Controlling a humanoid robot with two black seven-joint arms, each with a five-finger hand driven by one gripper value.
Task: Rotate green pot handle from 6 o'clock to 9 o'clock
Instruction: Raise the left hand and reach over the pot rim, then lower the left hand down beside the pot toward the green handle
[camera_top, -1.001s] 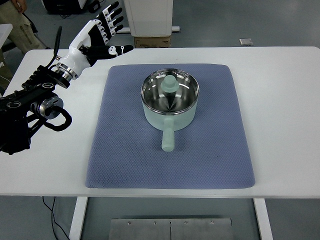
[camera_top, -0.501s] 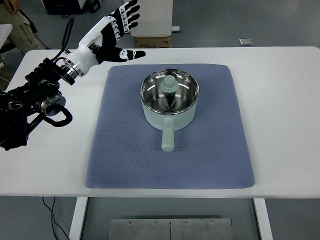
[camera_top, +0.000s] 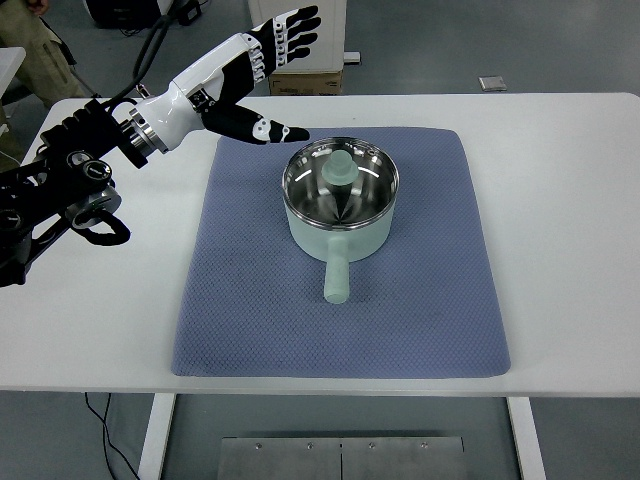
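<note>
A pale green pot (camera_top: 340, 212) stands on the blue-grey mat (camera_top: 250, 300), slightly back of the mat's middle. Its shiny steel inside holds a green knob-like piece (camera_top: 341, 168). The pot's handle (camera_top: 336, 277) points straight toward the near edge, at 6 o'clock. My left hand (camera_top: 272, 62) hovers over the mat's far left corner, up and to the left of the pot, fingers spread and holding nothing. Its thumb (camera_top: 280, 131) reaches toward the pot's rim without touching it. No right arm shows.
The white table (camera_top: 570, 220) carries the mat. A cardboard box (camera_top: 305, 83) sits on the floor behind the far edge. A person's trouser leg (camera_top: 30, 50) shows at the top left corner. My left arm's black links and cables (camera_top: 60, 200) lie over the table's left side.
My left hand has swung to the right and slightly forward, from beyond the table's far left to above the mat's far left corner. The pot and its handle have not moved.
</note>
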